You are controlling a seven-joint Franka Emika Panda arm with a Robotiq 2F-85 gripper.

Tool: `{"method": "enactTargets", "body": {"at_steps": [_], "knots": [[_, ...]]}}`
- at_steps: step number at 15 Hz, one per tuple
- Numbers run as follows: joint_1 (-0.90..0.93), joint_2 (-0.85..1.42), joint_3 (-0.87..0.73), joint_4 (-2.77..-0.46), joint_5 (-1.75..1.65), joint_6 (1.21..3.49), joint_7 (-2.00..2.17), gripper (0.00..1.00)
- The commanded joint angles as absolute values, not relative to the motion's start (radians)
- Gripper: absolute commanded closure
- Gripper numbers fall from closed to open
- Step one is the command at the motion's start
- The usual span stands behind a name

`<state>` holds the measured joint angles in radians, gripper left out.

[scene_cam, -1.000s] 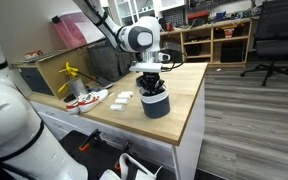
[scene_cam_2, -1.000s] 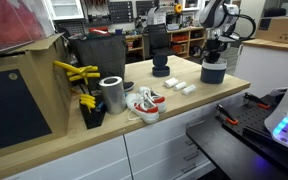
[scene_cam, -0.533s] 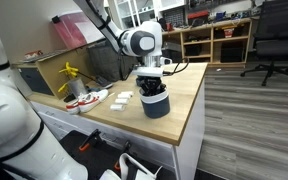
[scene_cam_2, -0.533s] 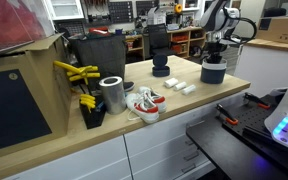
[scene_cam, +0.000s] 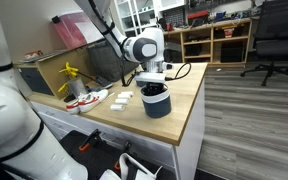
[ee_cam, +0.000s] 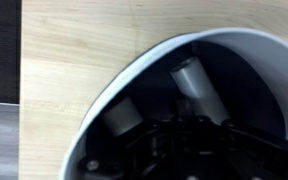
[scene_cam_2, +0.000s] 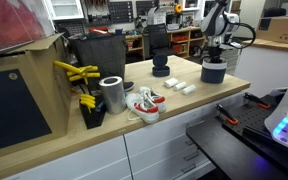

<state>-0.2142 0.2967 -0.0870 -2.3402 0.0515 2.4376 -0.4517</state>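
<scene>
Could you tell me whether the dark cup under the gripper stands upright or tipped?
Upright: the cup sits flat on the counter, mouth up.

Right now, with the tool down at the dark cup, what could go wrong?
1. The tool, shut, sits in the mouth of the dark cup; a sideways move could catch the rim and tip it.
2. The cup stands not far from the edge of the table; a push might slide it off.
3. Inside the cup lie pale cylinders; whether the tool holds one is unclear, so lifting may drop one.
</scene>
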Motion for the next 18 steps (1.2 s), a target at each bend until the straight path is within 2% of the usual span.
{"method": "enactTargets", "body": {"at_steps": [1,8,9,10,11,13,14,18], "knots": [[-0.236,0.295,-0.065,-2.360,0.072,2.473,-0.508,1.00],[-0.270,0.250,-0.019,-2.395,0.159,2.488,-0.652,1.00],[-0.271,0.253,-0.017,-2.396,0.171,2.492,-0.668,0.97],[-0.271,0.263,-0.015,-2.390,0.182,2.492,-0.680,0.87],[-0.269,0.268,-0.017,-2.391,0.187,2.501,-0.683,0.89],[-0.268,0.274,-0.018,-2.397,0.197,2.511,-0.695,0.79],[-0.268,0.274,-0.019,-2.402,0.199,2.517,-0.700,0.63],[-0.271,0.277,-0.018,-2.424,0.203,2.566,-0.712,0.36]]}}
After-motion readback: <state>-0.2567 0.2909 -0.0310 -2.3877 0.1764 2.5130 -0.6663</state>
